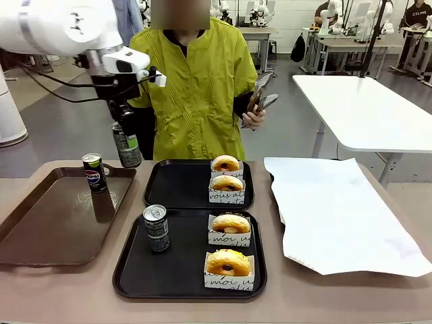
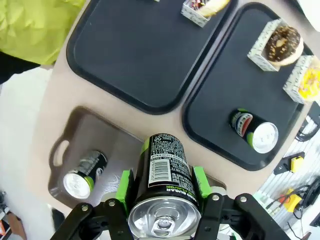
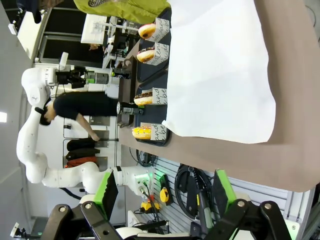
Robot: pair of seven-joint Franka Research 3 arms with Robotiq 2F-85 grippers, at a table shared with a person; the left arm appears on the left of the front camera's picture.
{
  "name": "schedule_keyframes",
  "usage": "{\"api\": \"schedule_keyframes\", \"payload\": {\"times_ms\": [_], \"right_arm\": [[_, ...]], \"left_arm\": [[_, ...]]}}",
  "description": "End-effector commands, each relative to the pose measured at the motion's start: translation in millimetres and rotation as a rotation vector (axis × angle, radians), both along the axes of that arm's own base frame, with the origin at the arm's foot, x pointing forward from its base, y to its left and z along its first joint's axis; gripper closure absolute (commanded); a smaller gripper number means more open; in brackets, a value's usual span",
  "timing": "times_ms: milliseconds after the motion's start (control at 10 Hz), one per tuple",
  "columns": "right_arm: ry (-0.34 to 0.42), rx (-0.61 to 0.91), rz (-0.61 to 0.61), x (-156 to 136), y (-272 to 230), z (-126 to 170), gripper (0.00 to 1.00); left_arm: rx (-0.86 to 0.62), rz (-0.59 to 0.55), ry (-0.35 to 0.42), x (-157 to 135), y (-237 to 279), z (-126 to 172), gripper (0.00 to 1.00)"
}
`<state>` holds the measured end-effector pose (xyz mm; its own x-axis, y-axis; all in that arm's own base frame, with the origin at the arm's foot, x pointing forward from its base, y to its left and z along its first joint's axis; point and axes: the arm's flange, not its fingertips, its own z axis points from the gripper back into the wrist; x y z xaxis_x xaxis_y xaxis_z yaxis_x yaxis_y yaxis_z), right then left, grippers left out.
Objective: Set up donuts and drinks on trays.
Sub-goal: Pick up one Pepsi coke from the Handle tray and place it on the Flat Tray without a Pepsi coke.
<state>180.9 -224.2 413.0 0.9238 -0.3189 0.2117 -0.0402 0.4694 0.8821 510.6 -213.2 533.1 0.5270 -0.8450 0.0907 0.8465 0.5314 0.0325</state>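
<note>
Left gripper [image 2: 162,197]: closed on a dark drink can [image 2: 164,172], green pads pressed to both sides, silver top toward the wrist cam. In the front view the held can [image 1: 126,145] hangs tilted in the air, above the gap between the brown tray [image 1: 40,223] and the far black tray [image 1: 177,183], clear of the table.

Right gripper [image 3: 162,197]: jaws stand wide apart, nothing between the pads; it sits off the table edge, looking across the white paper sheet [image 3: 220,65].

Near black tray [image 1: 175,260]: one can [image 1: 156,228] upright at its left side; two boxed donuts, chocolate-topped middle one [image 1: 231,225] and yellow-topped front one [image 1: 228,262], in white paper boxes w/ black script, along the right side.

Far black tray: two more boxed donuts, rear [image 1: 225,164] and front [image 1: 227,183], stacked along its right edge; rest of tray bare.

Brown tray: one upright can w/ red-blue logo [image 1: 94,171] near the middle of its far side.

White paper sheet [image 1: 337,212] lies on the table to the right of both black trays.

Person in a yellow-green top stands at the far side, one hand [image 1: 254,118] holding tongs [image 1: 262,93] at chest height, well apart from the grippers.
</note>
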Motion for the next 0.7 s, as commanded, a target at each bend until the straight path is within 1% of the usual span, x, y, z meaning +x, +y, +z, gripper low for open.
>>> {"api": "schedule_keyframes", "payload": {"times_ms": [0,200,300,400,500,600], "right_arm": [[-0.023,0.016,0.002,0,1,-1,0.00],[-0.023,0.016,0.002,0,1,-1,0.00],[-0.023,0.016,0.002,0,1,-1,0.00],[-0.023,0.016,0.002,0,1,-1,0.00],[-0.023,0.016,0.002,0,1,-1,0.00],[-0.023,0.016,0.002,0,1,-1,0.00]], "left_arm": [[0.059,0.012,-0.104,41,-36,-22,0.42],[0.059,0.032,-0.115,44,-41,-29,0.42],[0.048,0.087,-0.128,51,-50,-42,0.42],[0.019,0.159,-0.107,53,-55,-51,0.42],[0.011,0.234,-0.071,50,-51,-49,0.42],[0.018,0.074,-0.095,49,-51,-55,0.42]]}}
